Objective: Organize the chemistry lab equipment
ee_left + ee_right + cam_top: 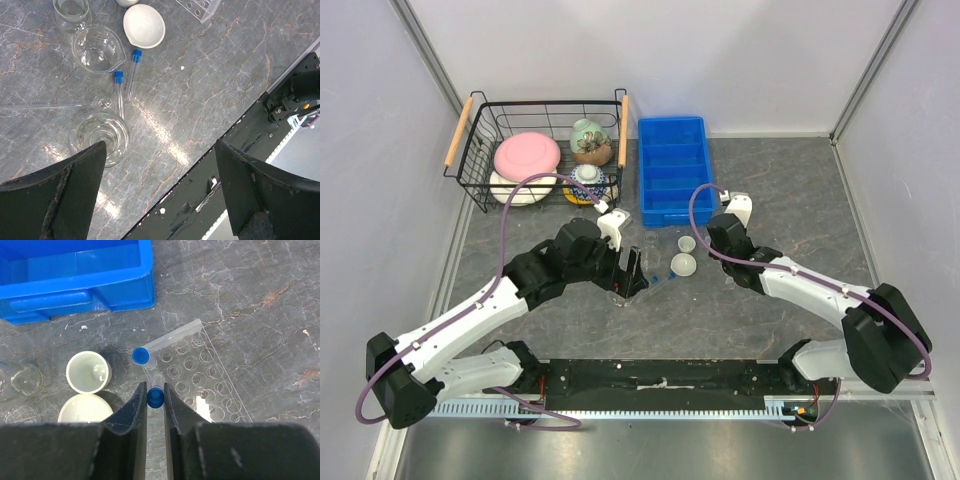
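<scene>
The right gripper (155, 390) was clamped on a blue-capped tube (155, 399) over the clear rack (210, 385), just right of the white dishes (88, 372). The left gripper (160, 145) held its jaws wide apart above a round glass flask (100, 134). Two more capped tubes (131, 75) lay on the table just beside it.

Basket (550, 104): back left of table (770, 180), holding pink bowl (527, 156) and patterned pots (591, 141).
Bin (645, 170): blue, just right of basket.
</scene>
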You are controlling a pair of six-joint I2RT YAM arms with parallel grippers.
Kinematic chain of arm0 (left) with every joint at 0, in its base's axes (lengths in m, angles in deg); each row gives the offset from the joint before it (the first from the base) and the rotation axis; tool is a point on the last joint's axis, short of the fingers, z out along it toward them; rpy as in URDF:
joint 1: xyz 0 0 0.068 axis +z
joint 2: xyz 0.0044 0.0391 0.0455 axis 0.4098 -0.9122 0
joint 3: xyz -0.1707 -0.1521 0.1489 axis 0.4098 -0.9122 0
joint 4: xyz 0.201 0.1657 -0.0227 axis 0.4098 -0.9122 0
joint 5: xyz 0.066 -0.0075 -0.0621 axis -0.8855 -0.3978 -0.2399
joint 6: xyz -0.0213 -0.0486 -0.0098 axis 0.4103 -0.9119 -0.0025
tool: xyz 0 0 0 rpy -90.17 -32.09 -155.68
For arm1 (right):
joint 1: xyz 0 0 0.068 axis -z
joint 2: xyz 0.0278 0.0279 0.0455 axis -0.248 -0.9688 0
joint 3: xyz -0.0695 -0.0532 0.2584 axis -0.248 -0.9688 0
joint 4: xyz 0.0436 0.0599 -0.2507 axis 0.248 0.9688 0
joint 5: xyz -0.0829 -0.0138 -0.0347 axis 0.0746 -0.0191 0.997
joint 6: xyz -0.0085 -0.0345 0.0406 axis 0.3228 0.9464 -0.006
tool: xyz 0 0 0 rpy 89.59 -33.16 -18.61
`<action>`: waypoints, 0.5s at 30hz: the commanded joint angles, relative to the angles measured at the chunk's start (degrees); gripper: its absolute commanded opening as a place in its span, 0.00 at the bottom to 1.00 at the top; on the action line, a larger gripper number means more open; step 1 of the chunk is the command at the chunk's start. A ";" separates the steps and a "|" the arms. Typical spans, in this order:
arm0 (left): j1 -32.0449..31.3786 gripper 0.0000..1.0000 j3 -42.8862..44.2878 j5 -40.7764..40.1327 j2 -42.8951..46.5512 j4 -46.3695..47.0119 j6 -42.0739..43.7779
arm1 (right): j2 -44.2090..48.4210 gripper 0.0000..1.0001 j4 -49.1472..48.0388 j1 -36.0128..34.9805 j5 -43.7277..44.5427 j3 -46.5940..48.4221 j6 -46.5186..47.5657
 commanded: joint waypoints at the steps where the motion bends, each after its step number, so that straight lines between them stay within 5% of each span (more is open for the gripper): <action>1: 0.16 0.95 0.00 0.34 -0.13 2.10 2.32 | -0.72 0.00 -1.02 0.52 -0.02 1.02 0.65; 15: 0.16 0.95 -0.27 0.34 -0.04 1.92 2.41 | -5.73 0.00 0.30 1.05 -2.83 3.22 0.39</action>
